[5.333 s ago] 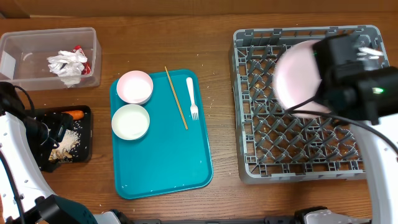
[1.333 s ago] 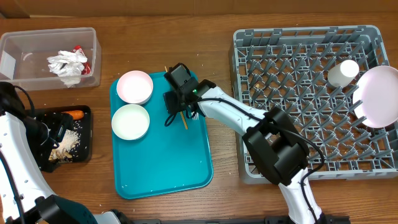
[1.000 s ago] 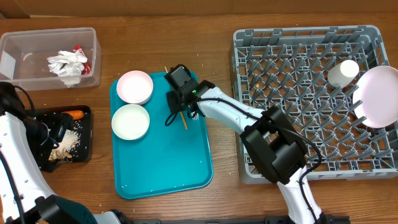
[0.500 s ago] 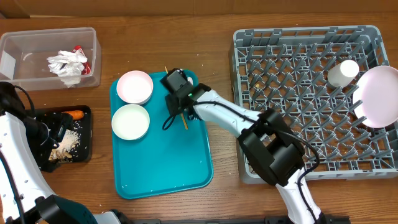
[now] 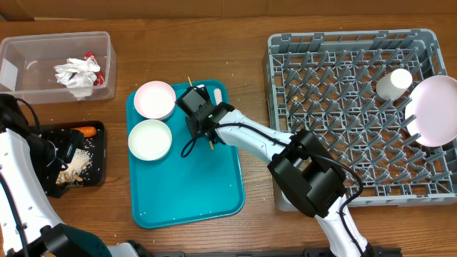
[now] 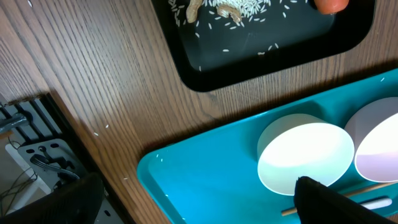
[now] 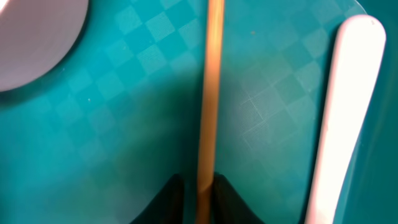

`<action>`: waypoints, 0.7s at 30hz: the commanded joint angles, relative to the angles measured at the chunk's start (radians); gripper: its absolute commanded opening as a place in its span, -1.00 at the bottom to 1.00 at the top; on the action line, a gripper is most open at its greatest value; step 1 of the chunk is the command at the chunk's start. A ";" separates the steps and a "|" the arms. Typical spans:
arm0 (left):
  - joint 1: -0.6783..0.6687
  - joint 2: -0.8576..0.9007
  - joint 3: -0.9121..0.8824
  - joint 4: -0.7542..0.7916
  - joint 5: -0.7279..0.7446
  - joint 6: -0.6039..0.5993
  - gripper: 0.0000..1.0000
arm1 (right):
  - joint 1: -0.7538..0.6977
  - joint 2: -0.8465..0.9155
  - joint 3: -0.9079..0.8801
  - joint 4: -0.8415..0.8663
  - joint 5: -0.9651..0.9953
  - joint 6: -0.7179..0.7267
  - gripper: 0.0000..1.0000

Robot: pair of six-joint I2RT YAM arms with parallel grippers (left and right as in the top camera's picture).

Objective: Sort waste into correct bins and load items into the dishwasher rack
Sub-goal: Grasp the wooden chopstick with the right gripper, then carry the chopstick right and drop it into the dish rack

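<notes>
A wooden chopstick lies on the teal tray, with a white fork to its right. My right gripper is low over the tray, its fingers closing around the chopstick; the fork handle lies just to the right. A pink bowl and a white bowl stand on the tray's left. My left gripper hangs open and empty at the black food tray; its view shows the white bowl.
The grey dishwasher rack at right holds a pink plate and a white cup. A clear bin with crumpled waste stands at the back left. The black tray holds rice and scraps.
The pink plate that my right gripper held now stands in the rack. The right arm has come over to the tray and down to the chopstick. The left arm has not moved.
</notes>
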 commanded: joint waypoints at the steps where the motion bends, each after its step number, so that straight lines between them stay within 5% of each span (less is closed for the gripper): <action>1: 0.000 0.002 -0.003 0.001 -0.003 0.015 1.00 | 0.000 0.043 -0.012 -0.009 -0.010 0.006 -0.76; 12: 0.000 0.002 -0.003 0.001 -0.003 0.015 1.00 | -0.017 -0.056 0.024 -0.043 -0.130 0.010 -0.92; 21: 0.000 0.002 -0.003 0.001 -0.003 0.015 1.00 | -0.103 -0.421 0.040 -0.249 -0.067 0.025 -0.92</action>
